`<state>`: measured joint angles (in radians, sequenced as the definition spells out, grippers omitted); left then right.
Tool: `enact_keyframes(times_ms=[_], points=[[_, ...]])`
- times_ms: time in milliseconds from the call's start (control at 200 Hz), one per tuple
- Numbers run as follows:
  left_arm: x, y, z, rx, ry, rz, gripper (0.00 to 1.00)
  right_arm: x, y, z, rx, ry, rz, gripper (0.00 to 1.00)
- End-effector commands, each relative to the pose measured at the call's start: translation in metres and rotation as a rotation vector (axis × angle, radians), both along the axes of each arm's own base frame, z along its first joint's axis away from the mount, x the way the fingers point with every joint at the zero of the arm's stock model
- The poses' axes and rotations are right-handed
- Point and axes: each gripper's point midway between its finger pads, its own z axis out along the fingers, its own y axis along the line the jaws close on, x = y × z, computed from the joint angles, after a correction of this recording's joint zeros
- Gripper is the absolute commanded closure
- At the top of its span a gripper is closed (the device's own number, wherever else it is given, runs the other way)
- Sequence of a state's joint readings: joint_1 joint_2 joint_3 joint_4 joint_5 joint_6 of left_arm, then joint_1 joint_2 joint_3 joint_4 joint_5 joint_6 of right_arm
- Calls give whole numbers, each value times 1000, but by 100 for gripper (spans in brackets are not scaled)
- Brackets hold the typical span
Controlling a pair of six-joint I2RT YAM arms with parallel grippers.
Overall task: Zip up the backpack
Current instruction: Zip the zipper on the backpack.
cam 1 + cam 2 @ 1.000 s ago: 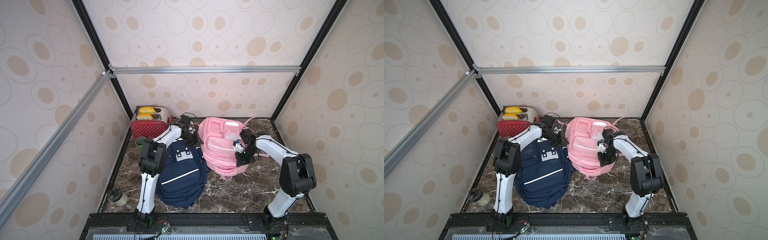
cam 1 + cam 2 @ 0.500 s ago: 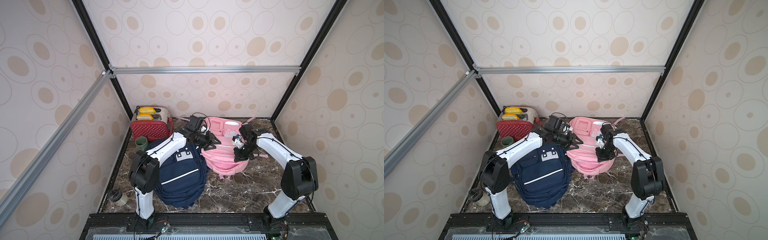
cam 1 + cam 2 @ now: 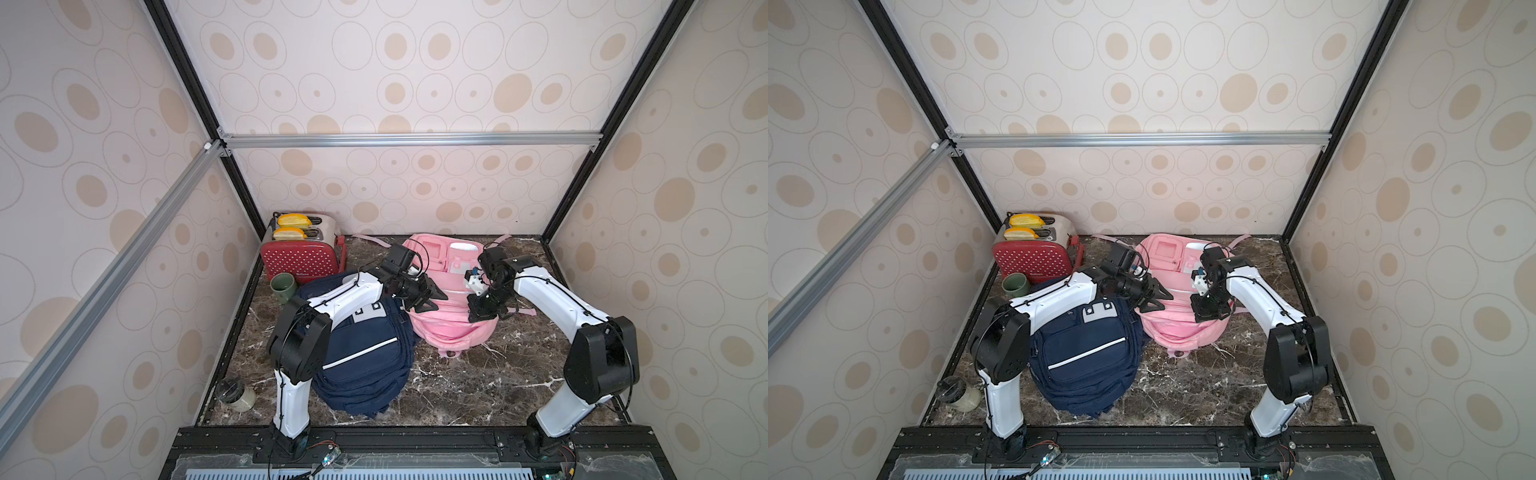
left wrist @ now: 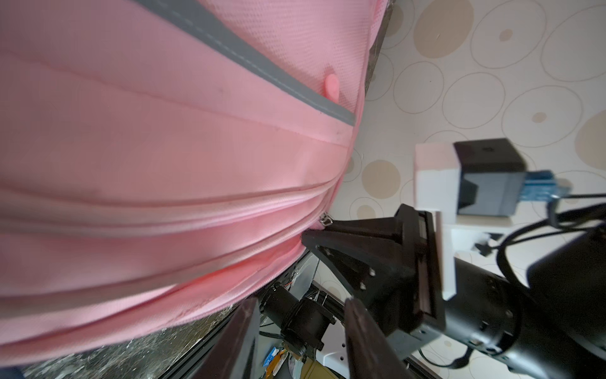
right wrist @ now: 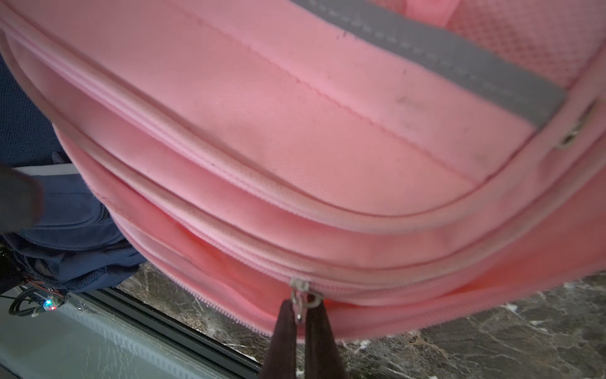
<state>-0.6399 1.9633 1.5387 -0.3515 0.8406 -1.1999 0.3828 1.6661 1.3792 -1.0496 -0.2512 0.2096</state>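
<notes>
The pink backpack (image 3: 449, 332) (image 3: 1177, 332) lies at the back of the marble table, its main compartment gaping toward me. My right gripper (image 3: 476, 313) (image 3: 1200, 311) (image 5: 301, 308) is at the bag's right side, shut on the metal zipper pull (image 5: 300, 302) (image 4: 324, 219). An unzipped stretch of teeth (image 5: 213, 303) runs off from the slider. My left gripper (image 3: 434, 301) (image 3: 1160, 301) (image 4: 301, 328) hovers at the bag's left side, open, with nothing between its fingers (image 4: 242, 338). The pink fabric (image 4: 164, 164) fills most of the left wrist view.
A navy backpack (image 3: 361, 349) (image 5: 72, 213) lies against the pink one's left side, under my left arm. A red toaster (image 3: 301, 257) and a green mug (image 3: 283, 286) stand at the back left. A glass jar (image 3: 235, 395) lies by the front left edge.
My left arm has swung from the pink bag's back-left corner toward the front and right, and its jaws have opened wider. The right gripper stays shut on the pull, almost in place.
</notes>
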Motion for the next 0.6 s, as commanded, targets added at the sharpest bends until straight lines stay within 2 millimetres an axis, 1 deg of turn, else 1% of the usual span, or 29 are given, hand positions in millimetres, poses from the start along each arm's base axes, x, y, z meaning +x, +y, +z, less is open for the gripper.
enact_keyframes(times_ms=[0, 230, 290, 371, 501, 556, 581, 596], points=[[-5, -18, -5, -5, 13, -27, 56, 7, 11, 18, 50, -85, 20, 100], [-7, -16, -29, 49, 39, -36, 57, 4, 11, 21, 42, -94, 35, 100], [-5, -14, -36, 82, 30, -39, 57, -2, 13, 21, 30, -93, 60, 100], [-1, -15, -40, 90, 26, -34, 58, -13, 11, 19, 11, -86, 93, 100], [6, -16, -45, 115, 3, -30, 59, -32, 1, 12, -20, -73, 131, 100], [8, -18, -48, 116, -1, -32, 63, -38, -3, 10, -28, -69, 147, 100], [10, -19, -48, 114, -6, -32, 67, -40, -4, 9, -31, -68, 153, 100], [11, -19, -49, 113, -7, -33, 74, -41, -5, 10, -33, -68, 157, 100]])
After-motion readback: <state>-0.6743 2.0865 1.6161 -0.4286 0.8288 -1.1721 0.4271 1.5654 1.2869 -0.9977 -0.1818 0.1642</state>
